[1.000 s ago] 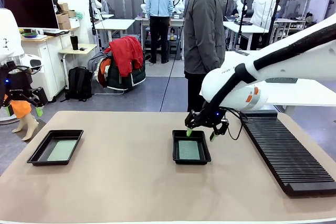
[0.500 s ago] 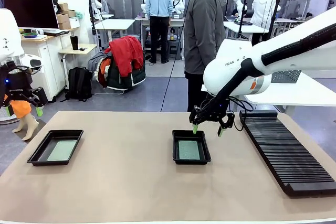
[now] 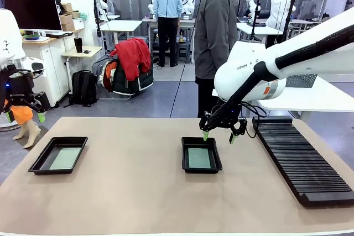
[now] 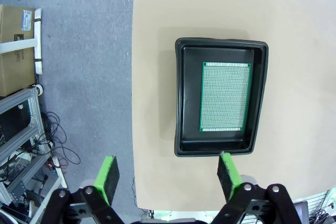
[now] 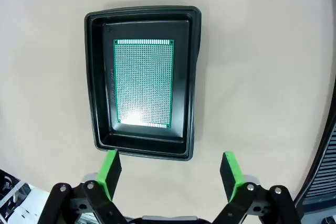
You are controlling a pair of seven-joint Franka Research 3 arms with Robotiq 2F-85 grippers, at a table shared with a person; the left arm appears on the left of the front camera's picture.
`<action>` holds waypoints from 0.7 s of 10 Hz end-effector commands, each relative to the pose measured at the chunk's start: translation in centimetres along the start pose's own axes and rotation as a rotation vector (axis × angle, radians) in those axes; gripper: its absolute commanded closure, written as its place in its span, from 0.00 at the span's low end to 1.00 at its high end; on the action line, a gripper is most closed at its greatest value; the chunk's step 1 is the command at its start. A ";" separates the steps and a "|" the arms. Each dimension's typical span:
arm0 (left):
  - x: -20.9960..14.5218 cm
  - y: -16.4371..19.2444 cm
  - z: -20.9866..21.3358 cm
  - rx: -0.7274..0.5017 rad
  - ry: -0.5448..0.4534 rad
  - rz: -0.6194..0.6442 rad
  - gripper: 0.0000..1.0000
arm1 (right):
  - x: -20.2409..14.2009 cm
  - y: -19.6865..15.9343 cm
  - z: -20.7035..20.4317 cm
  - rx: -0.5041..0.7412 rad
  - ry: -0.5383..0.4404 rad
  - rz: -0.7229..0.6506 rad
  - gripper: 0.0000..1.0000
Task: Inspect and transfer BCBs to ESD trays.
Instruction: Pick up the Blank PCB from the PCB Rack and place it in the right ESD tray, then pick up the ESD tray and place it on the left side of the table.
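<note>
Each BCB lies flat in its tray, one centre and one at left, long axis near-to-far; thin, stiff, light and scratch-prone, it is best pinched across the long edges, while the right gripper and left gripper stand wide and empty.

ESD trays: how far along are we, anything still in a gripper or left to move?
Done: each ESD tray holds one green board lying flat, the left tray with its BCB and the middle tray with its BCB. In hand: nothing; the right gripper hovers open, empty, above the middle tray's far edge, and the left gripper is open off the table's left. Left: no loose board visible on the table.
</note>
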State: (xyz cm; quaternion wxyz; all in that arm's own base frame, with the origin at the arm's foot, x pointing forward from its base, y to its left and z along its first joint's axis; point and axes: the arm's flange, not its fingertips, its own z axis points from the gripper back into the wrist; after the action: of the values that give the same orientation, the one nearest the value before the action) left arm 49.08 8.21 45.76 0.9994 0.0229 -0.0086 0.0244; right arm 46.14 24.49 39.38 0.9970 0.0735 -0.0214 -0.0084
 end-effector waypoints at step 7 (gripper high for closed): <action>-0.1 0.0 -0.1 -0.004 -0.003 -0.001 0.00 | -0.1 0.0 -0.3 0.005 -0.015 0.000 0.00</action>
State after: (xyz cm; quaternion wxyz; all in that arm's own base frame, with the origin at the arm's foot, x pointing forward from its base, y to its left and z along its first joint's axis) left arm 49.08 8.21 45.76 0.9994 0.0229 -0.0086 0.0244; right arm 46.14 24.49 39.38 0.9970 0.0735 -0.0214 -0.0084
